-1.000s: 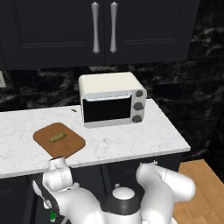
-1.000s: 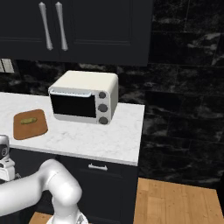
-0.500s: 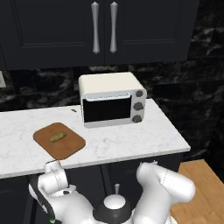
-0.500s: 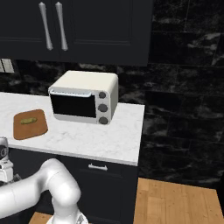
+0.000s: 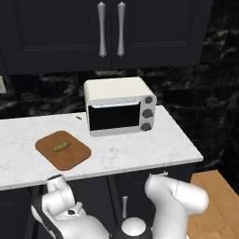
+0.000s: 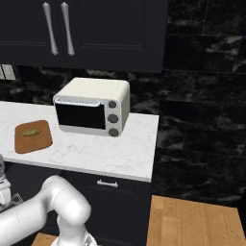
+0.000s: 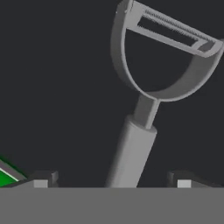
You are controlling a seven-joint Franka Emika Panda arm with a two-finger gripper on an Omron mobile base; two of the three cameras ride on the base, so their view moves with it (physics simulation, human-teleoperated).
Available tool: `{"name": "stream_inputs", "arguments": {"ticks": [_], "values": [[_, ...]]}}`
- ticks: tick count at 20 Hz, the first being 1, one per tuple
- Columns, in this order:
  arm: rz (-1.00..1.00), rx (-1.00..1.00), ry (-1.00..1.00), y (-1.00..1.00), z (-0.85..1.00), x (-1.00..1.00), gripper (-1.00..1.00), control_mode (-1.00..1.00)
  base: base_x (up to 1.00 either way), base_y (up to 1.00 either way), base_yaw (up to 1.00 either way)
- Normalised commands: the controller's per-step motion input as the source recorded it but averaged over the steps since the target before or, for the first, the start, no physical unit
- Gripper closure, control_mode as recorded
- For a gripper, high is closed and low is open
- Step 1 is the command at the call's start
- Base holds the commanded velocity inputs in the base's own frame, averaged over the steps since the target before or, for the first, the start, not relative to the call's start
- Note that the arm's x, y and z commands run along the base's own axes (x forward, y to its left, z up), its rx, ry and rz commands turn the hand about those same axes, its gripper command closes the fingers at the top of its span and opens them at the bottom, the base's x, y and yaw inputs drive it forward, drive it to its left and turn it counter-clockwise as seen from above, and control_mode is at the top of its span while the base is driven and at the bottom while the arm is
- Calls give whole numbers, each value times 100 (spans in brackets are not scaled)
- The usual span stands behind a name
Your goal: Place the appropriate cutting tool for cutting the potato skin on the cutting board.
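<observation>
Peeler (image 7: 144, 100): grey metal, slim straight handle, wider rounded head with slotted blade; lies on a dark surface, seen close in the hand view, handle running down between the end effector (image 7: 111, 180) tips; likely light, stiff, smooth and somewhat slippery; best taken across the handle, clear of the blade.
End effector: fingertips (image 7: 41, 180) set wide apart either side of the handle, nothing held.
Knife (image 7: 8, 175): green handle edge at lower left of the hand view; not the wanted tool.
Cutting board (image 5: 70, 156): reddish-brown, on the white marble surface (image 5: 140, 151) left of the toaster oven (image 5: 119, 112).
Potato (image 5: 61, 146): small, olive-brown, resting on the board.
</observation>
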Motion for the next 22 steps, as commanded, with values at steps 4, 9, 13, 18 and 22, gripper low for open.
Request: {"name": "stream_inputs", "arguments": {"ticks": [4,9,13,18,22], "values": [[0,0,-14,-15,-1,0,-100,-100,0,0,0],[0,0,-5,-4,-26,-2,-100,-100,0,0,0],[0,3,0,0,-50,-12,-100,-100,0,0,0],[0,2,-3,0,-44,-9,100,-100,0,0,0],[0,2,-16,0,-13,-12,100,-100,0,0,0]]}}
